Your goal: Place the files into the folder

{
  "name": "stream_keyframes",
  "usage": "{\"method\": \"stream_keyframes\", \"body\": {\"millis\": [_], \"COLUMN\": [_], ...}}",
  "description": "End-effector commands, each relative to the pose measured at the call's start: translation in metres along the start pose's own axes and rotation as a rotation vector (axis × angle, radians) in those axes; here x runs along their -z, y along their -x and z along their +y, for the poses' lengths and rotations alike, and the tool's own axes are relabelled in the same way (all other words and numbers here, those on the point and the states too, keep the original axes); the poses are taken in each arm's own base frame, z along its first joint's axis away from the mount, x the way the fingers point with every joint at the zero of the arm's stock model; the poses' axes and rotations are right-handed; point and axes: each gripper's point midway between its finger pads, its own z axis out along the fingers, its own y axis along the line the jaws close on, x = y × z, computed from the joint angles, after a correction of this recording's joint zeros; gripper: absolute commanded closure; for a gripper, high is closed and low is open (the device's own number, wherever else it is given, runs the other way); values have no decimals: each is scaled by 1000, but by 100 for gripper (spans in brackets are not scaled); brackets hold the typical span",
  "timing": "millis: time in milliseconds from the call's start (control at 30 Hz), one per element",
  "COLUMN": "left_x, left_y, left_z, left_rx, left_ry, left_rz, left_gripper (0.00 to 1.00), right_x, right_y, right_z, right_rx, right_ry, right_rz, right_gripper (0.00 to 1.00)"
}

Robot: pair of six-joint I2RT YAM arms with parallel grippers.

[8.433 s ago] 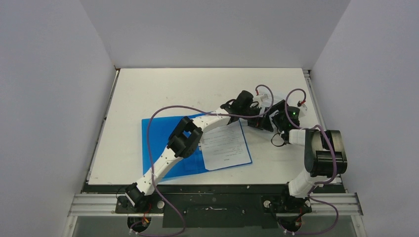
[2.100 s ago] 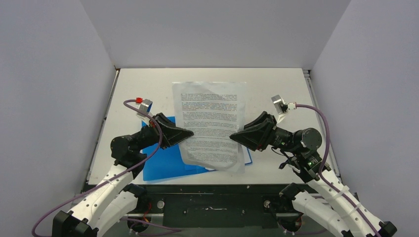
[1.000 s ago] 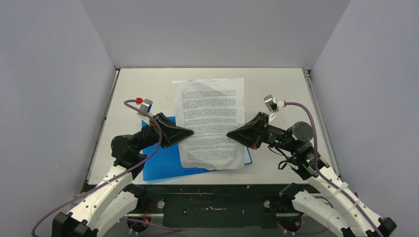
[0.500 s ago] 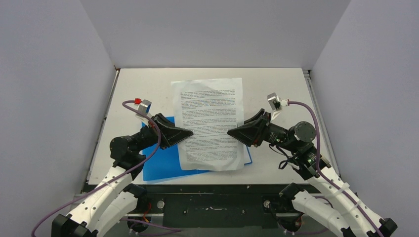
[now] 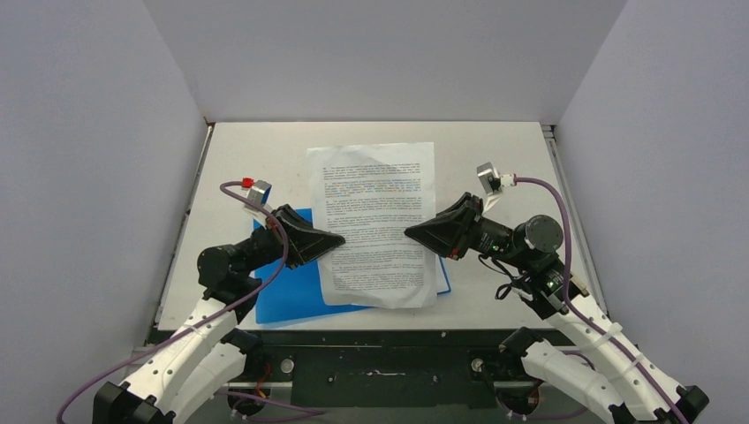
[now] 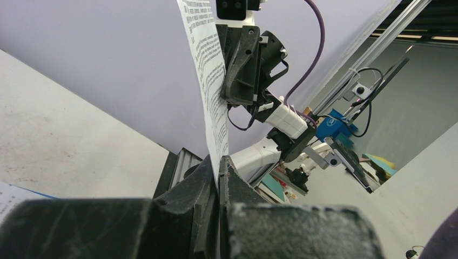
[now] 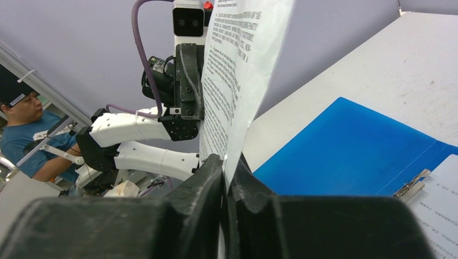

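Tabletop point(image 5: 265, 159) in white is bearing the blue folder point(image 5: 296, 283), which is lying open and flat toward the near edge, between the two arms. Above it a printed sheet point(image 5: 375, 212) is hanging in the air, standing upright with its text facing the overhead camera and covering the folder's right part from that view. The left gripper point(image 5: 340, 238) is pinching the sheet's left edge about midway down; in its wrist view the paper point(image 6: 208, 65) is running straight down into the gripper point(image 6: 219, 167), whose jaws are pressing together on it. The right gripper point(image 5: 411, 234) is clamping the opposite edge at about the same height, and its wrist view is showing the paper point(image 7: 237, 65) disappearing between the tightly pressed fingers point(image 7: 213, 167). Below, in that same view, the folder's blue inner face point(image 7: 345, 151) is lying apart from the raised sheet, with a second sheet point(image 7: 440, 205) resting on its right half just beside the metal clip point(image 7: 411, 183) at the spine.
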Motion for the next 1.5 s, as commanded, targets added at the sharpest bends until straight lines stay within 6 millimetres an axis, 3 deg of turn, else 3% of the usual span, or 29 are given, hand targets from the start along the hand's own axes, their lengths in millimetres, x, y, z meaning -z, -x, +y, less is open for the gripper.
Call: {"method": "stream_keyframes", "body": {"millis": [0,167,267,433,567,867,1000,1033,1233,1467], "left_x": [0,0,0,3,7,36,55,59,77,95], "left_y": [5,6,6,6,7,3,-9,-11,-30,-61], "left_z": [-12,-8,0,16,31,88,116,121,156,198], "left_rx": [-41,-30,-29,-23,-42,-52,-16,-11,45,106], "left_ry": [-42,-25,16,115,222,583,739,766,898,1073], "left_rz": [-21,-30,-33,-45,-45,-25,6,13,47,91], "left_gripper": [100,98,88,61,49,30,10,1,4,3], "right_x": [-4,-6,-4,-3,3,18,25,26,26,19], "right_y": [22,15,15,14,16,8,5,5,-10,-26], "right_z": [17,3,-2,-14,-22,-62,-79,-83,-110,-135], "right_rx": [56,42,51,73,109,166,192,192,161,28], "right_ry": [47,-7,-40,-117,-192,-436,-526,-549,-629,-596], "right_rz": [-56,-30,-31,3,27,164,225,237,322,378], "right_gripper": [95,95,95,95,95,95,95,95,95,95]}}
